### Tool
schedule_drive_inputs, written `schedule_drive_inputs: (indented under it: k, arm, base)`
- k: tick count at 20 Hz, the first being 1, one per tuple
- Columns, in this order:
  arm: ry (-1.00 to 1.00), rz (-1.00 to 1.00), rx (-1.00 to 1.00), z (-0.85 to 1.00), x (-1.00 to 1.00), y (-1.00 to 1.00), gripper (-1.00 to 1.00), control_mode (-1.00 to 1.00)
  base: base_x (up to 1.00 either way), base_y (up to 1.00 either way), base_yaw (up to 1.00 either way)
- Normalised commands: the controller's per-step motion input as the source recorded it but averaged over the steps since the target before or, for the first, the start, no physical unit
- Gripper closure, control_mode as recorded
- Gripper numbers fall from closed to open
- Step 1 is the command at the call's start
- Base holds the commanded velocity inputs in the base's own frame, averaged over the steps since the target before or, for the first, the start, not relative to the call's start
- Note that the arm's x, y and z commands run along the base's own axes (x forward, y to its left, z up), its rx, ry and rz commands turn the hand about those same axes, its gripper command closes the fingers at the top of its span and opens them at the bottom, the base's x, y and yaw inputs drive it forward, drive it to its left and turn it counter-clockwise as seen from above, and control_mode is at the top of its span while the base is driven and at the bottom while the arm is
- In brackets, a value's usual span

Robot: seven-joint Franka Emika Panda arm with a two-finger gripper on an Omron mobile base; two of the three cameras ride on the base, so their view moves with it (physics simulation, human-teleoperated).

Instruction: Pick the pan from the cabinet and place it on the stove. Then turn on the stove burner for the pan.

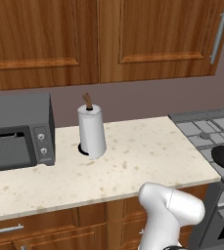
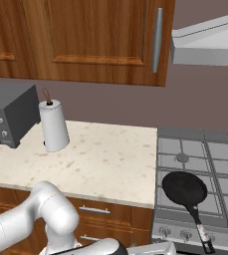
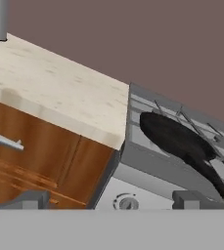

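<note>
On stove near-left burner sat pan; gripper jaws apart, empty. Next, you'd need that burner's knob.

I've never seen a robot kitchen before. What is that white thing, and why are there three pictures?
The white thing is a robot arm. Two cameras sit behind it, one at each side, looking over the counter. The third camera rides on its hand, looking along two small dark fingers, which are open and hold nothing. A paper towel roll and a dark toaster oven stand on the counter. The black pan already sits on the stove. A stove knob is right in front of the hand.
</note>
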Motion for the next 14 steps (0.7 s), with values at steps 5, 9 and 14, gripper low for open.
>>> schedule_drive_inputs:
  k: [5, 9, 14]
  arm:
    - [0.00, 0.00, 0.09, -0.10, 0.22, 0.00, -1.00, -1.00]
    - [0.00, 0.00, 0.11, -0.05, 0.27, 0.00, -1.00, -1.00]
    - [0.00, 0.00, 0.13, -0.06, 0.13, 0.00, -1.00, -1.00]
  base:
    - [0.00, 0.00, 0.00]
    - [0.00, 0.00, 0.00]
    - [0.00, 0.00, 0.00]
